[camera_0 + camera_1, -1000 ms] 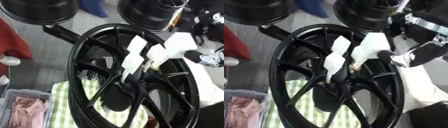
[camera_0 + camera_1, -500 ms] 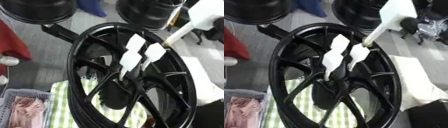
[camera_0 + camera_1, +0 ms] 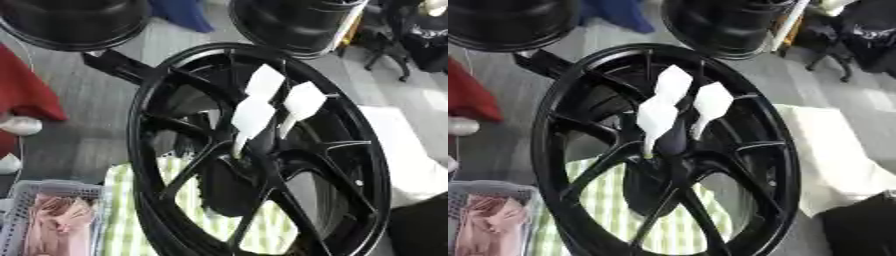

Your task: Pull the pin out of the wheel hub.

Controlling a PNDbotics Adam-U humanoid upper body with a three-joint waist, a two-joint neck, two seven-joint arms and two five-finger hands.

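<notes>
A large black spoked wheel (image 3: 138, 145) stands tilted in the middle of both views. From its hub (image 3: 672, 150) three white pins with flat paddle-shaped heads stick up: one at the top (image 3: 265, 80), one to the right (image 3: 304, 100), one lower left (image 3: 252, 116). Their thin shafts run down into the hub. Neither of my hands shows in either view, and nothing touches the pins.
Two more black wheels lie at the back, left (image 3: 70, 20) and right (image 3: 297, 20). A grey basket (image 3: 17, 200) with pink things sits at the lower left. A green-checked cloth (image 3: 122, 210) lies under the wheel, a white cloth (image 3: 411, 155) to its right.
A fourth white pin, held at the right of the hub, rose up and to the right and has left the view. The right hand has gone with it. The camera has shifted.
</notes>
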